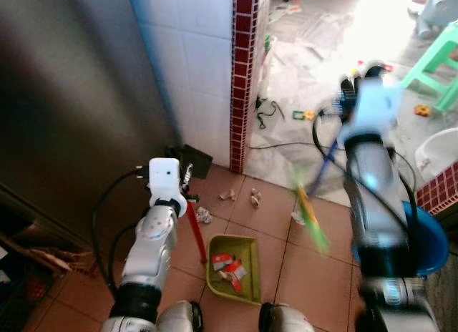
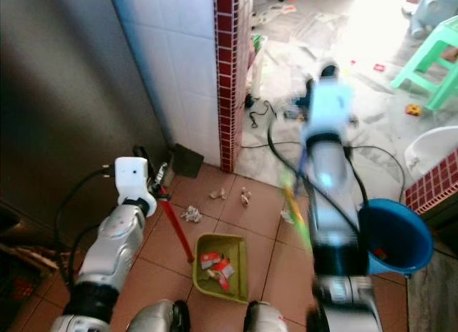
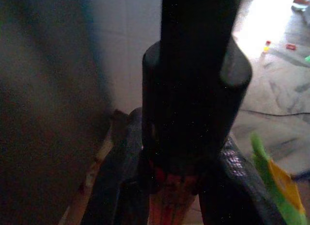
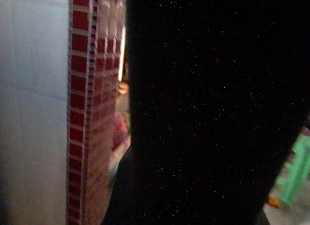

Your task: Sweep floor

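Tiled floor (image 1: 300,260), green dustpan (image 1: 243,264)

A terracotta tiled floor (image 1: 315,275) was seen, meeting a paler, littered floor (image 1: 300,53) beyond a red-tiled wall edge. A yellow-green dustpan (image 1: 236,282) holding red-and-white scraps (image 1: 227,266) was rested on the tiles. Crumpled paper bits (image 1: 242,197) were scattered near it. A blue bucket (image 2: 397,235) was stood at the right, and a green stool was placed on the pale floor.
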`<state>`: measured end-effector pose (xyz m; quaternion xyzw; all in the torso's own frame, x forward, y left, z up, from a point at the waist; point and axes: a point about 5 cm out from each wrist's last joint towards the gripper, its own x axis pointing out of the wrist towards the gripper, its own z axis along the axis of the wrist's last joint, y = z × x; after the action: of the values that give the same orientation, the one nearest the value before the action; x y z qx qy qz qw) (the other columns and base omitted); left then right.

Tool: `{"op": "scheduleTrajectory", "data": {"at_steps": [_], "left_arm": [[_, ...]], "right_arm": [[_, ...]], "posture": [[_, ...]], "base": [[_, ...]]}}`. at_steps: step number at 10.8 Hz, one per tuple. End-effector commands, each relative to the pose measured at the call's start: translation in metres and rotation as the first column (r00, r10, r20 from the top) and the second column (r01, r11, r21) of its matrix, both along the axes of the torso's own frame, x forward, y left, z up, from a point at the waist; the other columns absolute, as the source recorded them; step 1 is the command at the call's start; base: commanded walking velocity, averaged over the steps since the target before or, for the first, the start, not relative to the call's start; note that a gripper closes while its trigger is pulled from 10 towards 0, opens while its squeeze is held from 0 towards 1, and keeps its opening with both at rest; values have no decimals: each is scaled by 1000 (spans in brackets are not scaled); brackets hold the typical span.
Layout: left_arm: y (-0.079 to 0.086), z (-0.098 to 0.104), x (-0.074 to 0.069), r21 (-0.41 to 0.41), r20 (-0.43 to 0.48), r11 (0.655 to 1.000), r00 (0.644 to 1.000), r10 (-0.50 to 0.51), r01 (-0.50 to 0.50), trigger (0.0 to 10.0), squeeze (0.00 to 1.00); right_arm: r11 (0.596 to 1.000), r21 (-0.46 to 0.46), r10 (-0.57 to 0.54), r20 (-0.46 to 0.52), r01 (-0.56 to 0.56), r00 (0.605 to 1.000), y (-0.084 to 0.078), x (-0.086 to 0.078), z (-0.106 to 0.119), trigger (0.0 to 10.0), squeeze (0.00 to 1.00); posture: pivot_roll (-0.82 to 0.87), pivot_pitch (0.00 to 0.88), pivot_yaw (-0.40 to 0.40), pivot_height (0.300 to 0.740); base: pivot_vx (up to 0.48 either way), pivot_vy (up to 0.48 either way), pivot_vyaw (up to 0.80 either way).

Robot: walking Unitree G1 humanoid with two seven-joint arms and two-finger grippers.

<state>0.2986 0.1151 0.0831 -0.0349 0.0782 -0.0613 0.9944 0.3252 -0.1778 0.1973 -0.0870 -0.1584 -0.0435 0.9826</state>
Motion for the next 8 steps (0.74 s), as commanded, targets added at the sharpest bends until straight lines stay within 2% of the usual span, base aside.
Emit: {"op": "scheduleTrajectory", "data": {"at_steps": [1,2,5,8], "left_arm": [[0,16,3,-24,68,1000,998,-8,9,10000,0],[0,19,3,-28,80,999,997,-17,19,10000,0],[1,24,6,-40,83,999,996,-19,22,10000,0],[0,28,9,-72,82,997,996,-16,22,10000,0]], "right_arm": [[1000,3,28,-14,-28,1000,11,-2,-6,10000,0],[999,41,35,-48,-33,998,15,-2,-16,10000,0],[999,27,29,-52,-28,998,17,2,-18,10000,0],[999,36,12,-61,-10,998,13,6,-18,10000,0]], "posture": [[-91,19,33,740],[-88,11,38,740],[-90,7,44,740],[-96,15,46,740]], "base": [[0,0,0],[0,0,-800],[0,0,-800],[0,-283,-800]]}}
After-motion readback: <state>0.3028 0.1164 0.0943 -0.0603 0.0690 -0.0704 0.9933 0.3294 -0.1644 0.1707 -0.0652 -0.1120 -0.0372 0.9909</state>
